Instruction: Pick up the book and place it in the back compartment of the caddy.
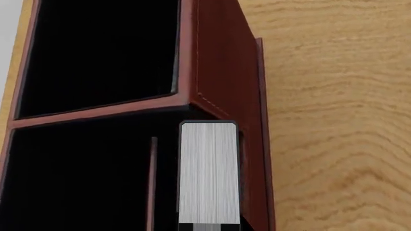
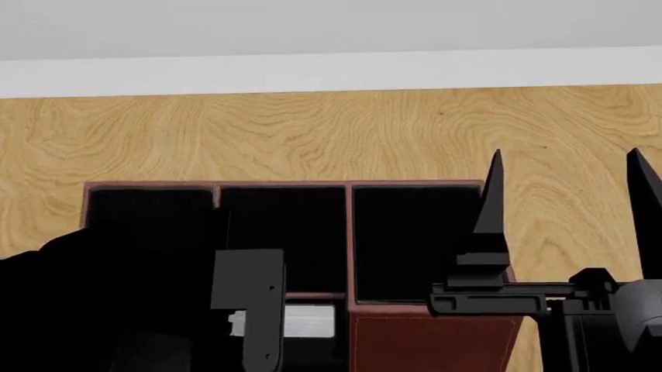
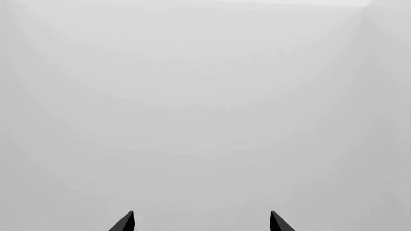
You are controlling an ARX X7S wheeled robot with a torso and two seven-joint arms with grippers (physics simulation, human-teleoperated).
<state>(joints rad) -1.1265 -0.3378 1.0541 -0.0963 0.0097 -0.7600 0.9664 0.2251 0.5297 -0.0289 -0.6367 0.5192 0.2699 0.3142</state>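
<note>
The left gripper [image 2: 263,310] is hanging low over the near middle of the caddy [image 2: 419,341], and the book [image 1: 209,175] is showing right below it. Its wrist camera is looking straight down the book's pale, finely lined page edge, upright and tucked just beside the red-brown side wall. Whether the fingers are clamped on it, I cannot tell (they are out of sight in the wrist view and too dark in the head view). The right gripper [image 2: 567,225] is pointing up beside the caddy's right end, fingers spread wide and holding nothing, its camera facing a blank wall.

The book is sitting in the short black-lined front compartment [image 1: 96,192], on the near side of the red-brown crossbar [image 1: 96,113]. So the pick-up is done, I judge, and the placing is nearly there. What is remaining is letting go, if that is not already done, and lifting clear.

The book itself: a slim, flat, grey-white block with rounded corners.
</note>
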